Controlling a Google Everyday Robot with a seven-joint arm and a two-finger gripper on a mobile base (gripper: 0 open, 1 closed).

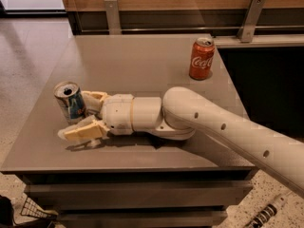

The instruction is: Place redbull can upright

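Note:
The redbull can point(69, 101), blue and silver with an open silver top, stands upright near the left edge of the grey table point(137, 61). My gripper point(80, 115) lies low over the table, reaching left from the white arm point(228, 127). Its fingers are spread open. The far finger point(95, 98) is right beside the can's right side. The near finger point(83, 131) lies in front of the can and below it, apart from it. I cannot tell whether the far finger touches the can.
A red Coca-Cola can point(201, 58) stands upright at the back right of the table. A dark object point(156, 139) shows partly under the arm. A wooden wall with metal brackets point(113, 14) runs behind. The floor drops off left of the table.

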